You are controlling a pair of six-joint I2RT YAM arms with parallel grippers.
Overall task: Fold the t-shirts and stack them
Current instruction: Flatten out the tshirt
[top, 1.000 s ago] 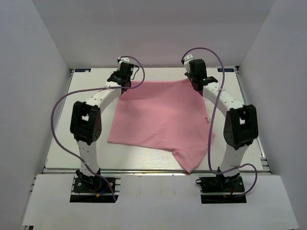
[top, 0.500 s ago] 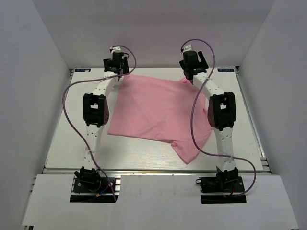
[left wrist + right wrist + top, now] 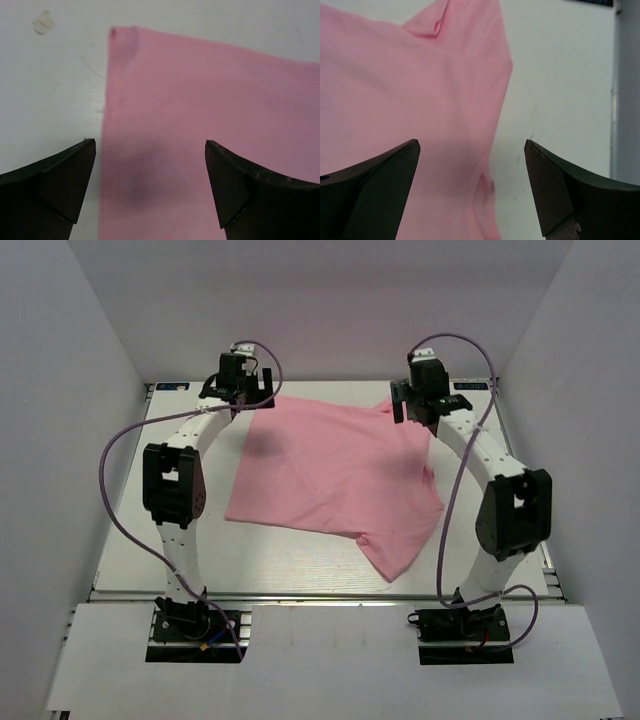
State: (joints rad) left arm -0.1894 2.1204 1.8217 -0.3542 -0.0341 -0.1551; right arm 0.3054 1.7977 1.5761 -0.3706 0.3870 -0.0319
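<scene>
The pink t-shirt (image 3: 330, 470) lies spread flat on the white table, with one sleeve (image 3: 395, 555) pointing at the near edge. My left gripper (image 3: 247, 397) hovers open above its far left corner. In the left wrist view that gripper (image 3: 150, 144) has bare dark fingertips (image 3: 75, 170), and the shirt's edge (image 3: 107, 100) runs on the table beneath them. My right gripper (image 3: 412, 408) hangs open over the far right corner. In the right wrist view it (image 3: 471, 142) holds nothing, and the cloth (image 3: 420, 85) lies below with a small fold (image 3: 487, 182).
White walls close in the table (image 3: 130, 540) on the left, right and back. Purple cables (image 3: 120, 455) loop out from both arms. A metal rail (image 3: 320, 595) runs along the near edge. A raised rim (image 3: 625, 100) borders the table's right side.
Both grippers have opened and let go of the shirt's far corners. The shirt now lies flat, shifted toward the back. The right arm's elbow has swung outward to the right.
</scene>
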